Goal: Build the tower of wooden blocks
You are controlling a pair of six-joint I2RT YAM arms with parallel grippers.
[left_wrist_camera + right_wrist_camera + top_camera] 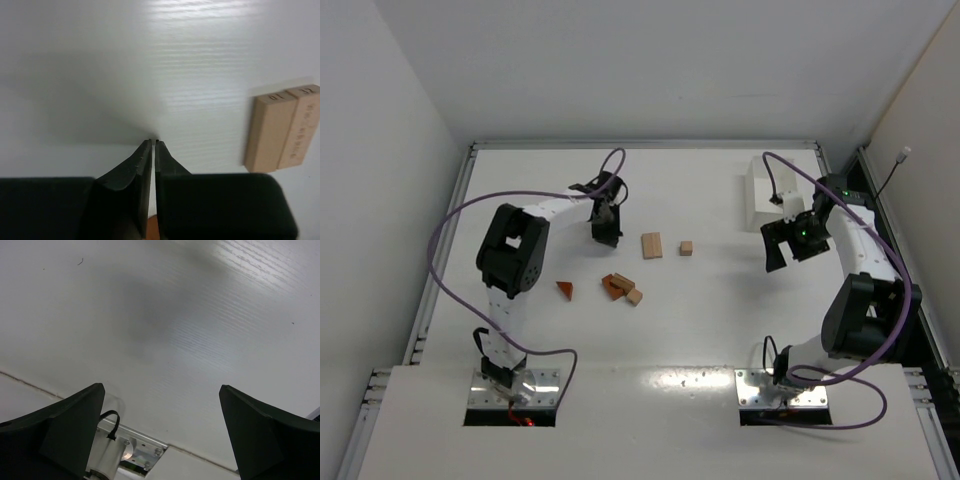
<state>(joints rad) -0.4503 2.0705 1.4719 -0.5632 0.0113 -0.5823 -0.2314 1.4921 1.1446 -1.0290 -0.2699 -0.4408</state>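
Loose wood blocks lie mid-table. Two pale bars (651, 245) lie side by side, with a small pale cube (686, 247) to their right. A reddish-brown wedge (565, 289) sits alone, and a reddish-brown piece (614, 284) touches a tan cube (634, 296). No tower stands. My left gripper (606, 235) is shut just left of the bars, tips close to the table (153, 141), nothing gripped at the tips. The bars (282, 127) show at the right in the left wrist view. My right gripper (161, 387) stands open and empty over bare table, right of the cube (778, 258).
A white tray (757, 195) stands at the back right, just behind the right arm. A sliver of reddish-brown shows low in the slit between the left fingers (130, 175); what it is I cannot tell. The table's raised rim (640, 144) runs along the far side.
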